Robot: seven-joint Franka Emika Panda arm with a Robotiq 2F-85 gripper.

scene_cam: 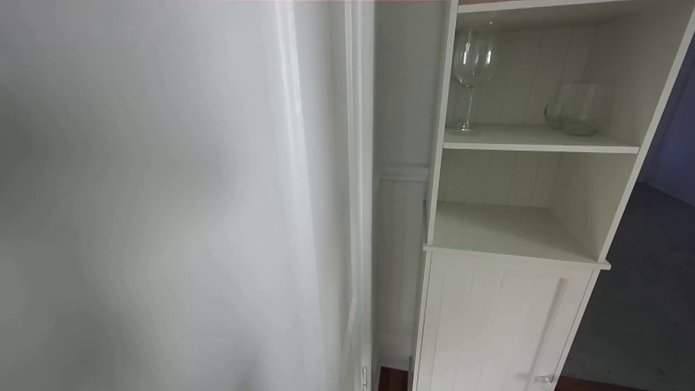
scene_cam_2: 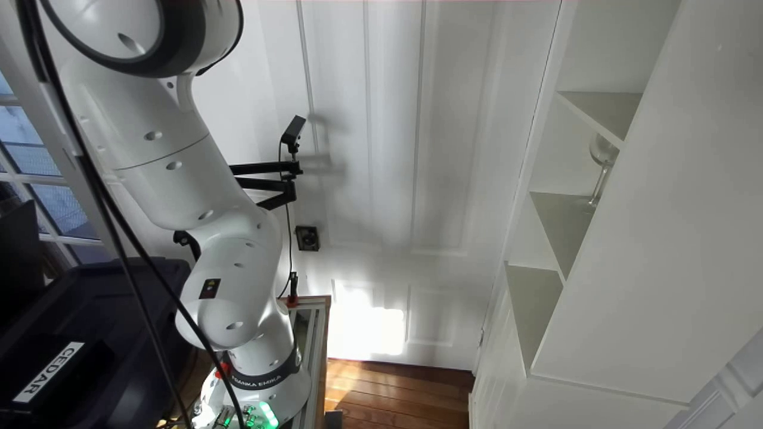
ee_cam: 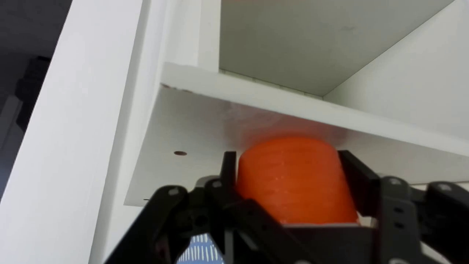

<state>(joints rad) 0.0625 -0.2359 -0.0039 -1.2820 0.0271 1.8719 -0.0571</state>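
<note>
A dark two-fingered tool (ee_cam: pixel 288 157) fronts the wrist view, its fingers (ee_cam: pixel 229 168) spread only to the width of an orange cylindrical object (ee_cam: pixel 295 183) and clasping it on both sides. The object sits between the fingers before a white panel (ee_cam: pixel 194 121) pierced with small holes (ee_cam: pixel 180 153) and tinged orange by a reflection; whether the two touch cannot be told. Only the wrist view shows tool and object, with a blue patch (ee_cam: pixel 199 251) dashed in white below. In both exterior views, a stemmed glass (scene_cam: pixel 474 60) stands upright on a shelf (scene_cam: pixel 521 136) of a white cabinet (scene_cam: pixel 505 320); in an exterior view, two shorter clear glasses (scene_cam: pixel 581 111) appear near the shelf's opposite end. The white robot arm (scene_cam_2: pixel 179 190), also seen in an exterior view, rises from a metal-and-wood worktop (scene_cam_2: pixel 316 333), near a dark bin (scene_cam_2: pixel 89 277) and a box (scene_cam_2: pixel 89 363) labelled CEDAR. Around it are a white panelled door (scene_cam_2: pixel 387 196), brightly lit near its foot, a window (scene_cam_2: pixel 56 205) and reddish-brown floorboards (scene_cam_2: pixel 393 393).
</note>
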